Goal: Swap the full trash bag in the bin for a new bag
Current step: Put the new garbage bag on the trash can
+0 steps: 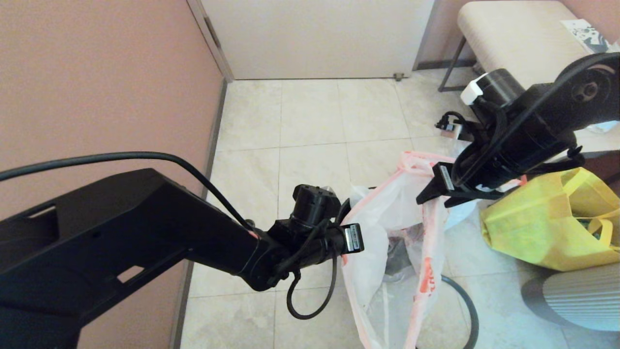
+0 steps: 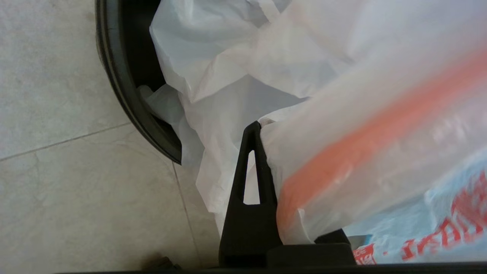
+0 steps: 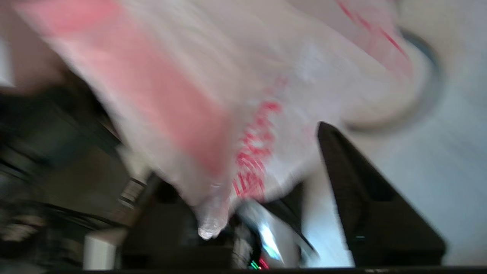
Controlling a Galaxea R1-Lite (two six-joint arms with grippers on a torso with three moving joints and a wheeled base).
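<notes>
The new bag (image 1: 387, 208), thin translucent white with an orange-pink rim and red print, hangs limp between both grippers, its mouth stretched open over the bin. Dark shapes show through its middle. My left gripper (image 1: 361, 230) is shut on the near-left rim; in the left wrist view (image 2: 274, 131) one black finger (image 2: 249, 182) is bare and bunched plastic (image 2: 342, 95) hides the other. The far-right rim lies against my right gripper (image 1: 428, 194), which is raised. The bag (image 3: 228, 76) does not cover that gripper (image 3: 300, 152). The bin's dark rim (image 2: 125, 80) curves below (image 1: 467, 303). I cannot make out the full trash bag.
A yellow tote bag (image 1: 547, 228) sits on the floor to the right, with a grey ribbed cylinder (image 1: 581, 300) in front of it. A padded bench (image 1: 513, 34) stands at the back right. A pink wall (image 1: 97, 72) runs along the left, and a door (image 1: 315, 39) is behind.
</notes>
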